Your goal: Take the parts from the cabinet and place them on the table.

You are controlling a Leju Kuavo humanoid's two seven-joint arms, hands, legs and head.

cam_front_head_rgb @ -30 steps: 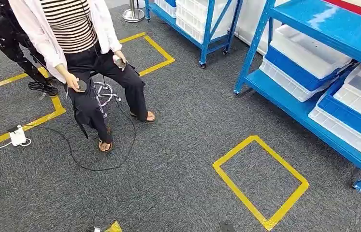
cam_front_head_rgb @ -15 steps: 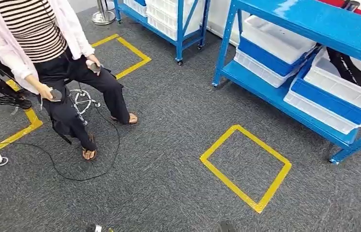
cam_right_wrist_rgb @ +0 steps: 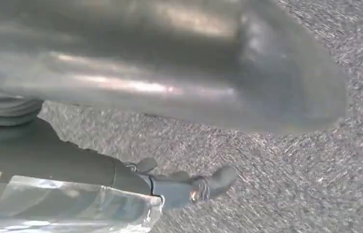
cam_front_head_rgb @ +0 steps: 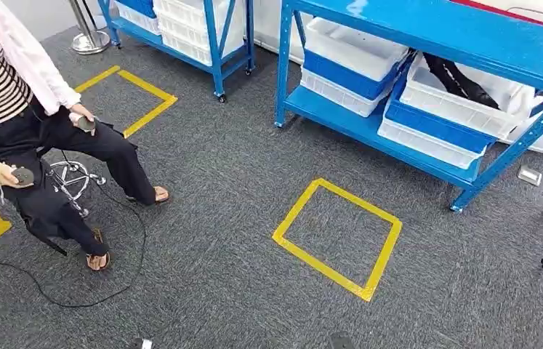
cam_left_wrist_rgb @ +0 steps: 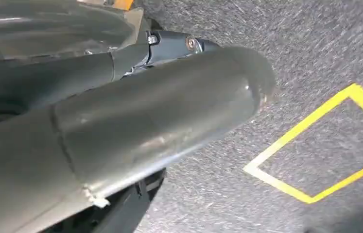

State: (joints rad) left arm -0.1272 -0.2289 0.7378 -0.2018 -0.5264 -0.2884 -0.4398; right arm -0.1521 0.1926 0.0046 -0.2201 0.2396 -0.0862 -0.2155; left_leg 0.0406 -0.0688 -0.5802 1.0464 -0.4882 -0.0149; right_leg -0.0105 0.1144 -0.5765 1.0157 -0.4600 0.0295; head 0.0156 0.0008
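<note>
Close to each wrist camera, the left hand (cam_left_wrist_rgb: 160, 121) and right hand (cam_right_wrist_rgb: 194, 63) are blurred grey shapes over the carpet, and I cannot tell how their fingers lie. A yellow tape square (cam_front_head_rgb: 319, 265) marks the near floor. Far right, black parts (cam_front_head_rgb: 461, 80) lie in a white bin (cam_front_head_rgb: 464, 109) on the blue shelving rack (cam_front_head_rgb: 428, 29). A person (cam_front_head_rgb: 6, 94) sits at left.

- The head view is bright and evenly lit from overhead; the carpet (cam_front_head_rgb: 224, 218) shows soft, faint shadows.
- A pale glare patch sits on the top of the blue shelf rack (cam_front_head_rgb: 428, 29).
- Both wrist views are dimmer and smeared with motion blur.
- Close, out-of-focus grey shapes carry streaky highlights there.
- The yellow tape square (cam_left_wrist_rgb: 315, 145) looks soft-edged.
</note>
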